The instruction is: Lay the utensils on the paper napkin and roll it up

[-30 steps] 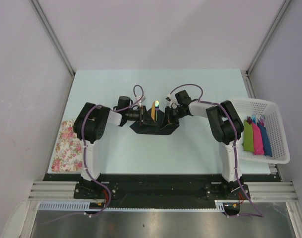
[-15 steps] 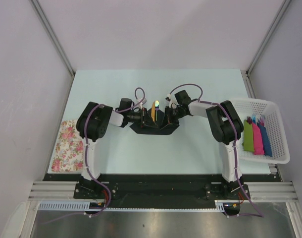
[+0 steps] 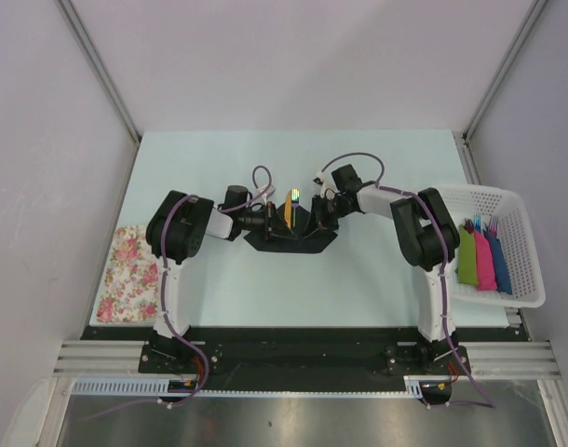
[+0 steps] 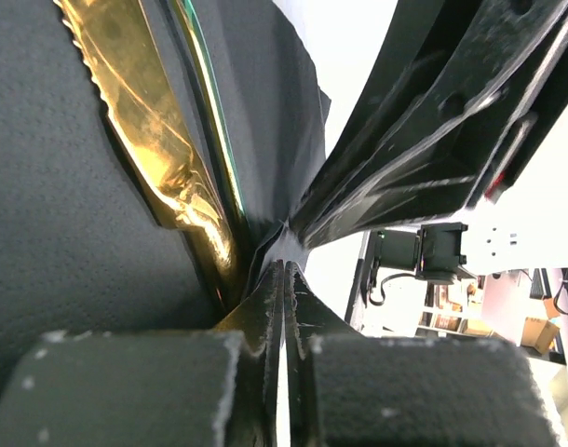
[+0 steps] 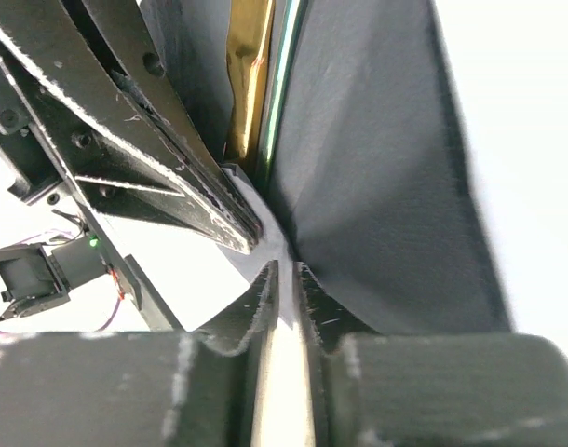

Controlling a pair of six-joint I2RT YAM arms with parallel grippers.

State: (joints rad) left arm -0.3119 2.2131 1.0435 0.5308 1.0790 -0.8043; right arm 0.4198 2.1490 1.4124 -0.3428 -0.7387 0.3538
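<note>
The black paper napkin (image 3: 293, 243) lies mid-table with its front corner folded up over the utensils' lower ends. The yellow-orange utensils (image 3: 289, 211) lie along its middle. My left gripper (image 3: 273, 222) and my right gripper (image 3: 314, 219) are at the tip of the folded corner, facing each other. In the left wrist view the gripper (image 4: 284, 265) is shut, pinching a fold of the napkin (image 4: 60, 233) beside a gold knife (image 4: 163, 158). In the right wrist view the gripper (image 5: 286, 270) shows a narrow slit between its fingers, at the edge of the napkin (image 5: 377, 186), beside the utensils (image 5: 247, 84).
A white basket (image 3: 519, 199) at the table's right edge holds green, pink and blue bundles (image 3: 481, 258). A floral cloth (image 3: 128, 275) lies at the left edge. Grey walls close in the table on three sides.
My left gripper has closed and moved a little down onto the napkin's folded corner. The right gripper's jaws have eased slightly apart.
</note>
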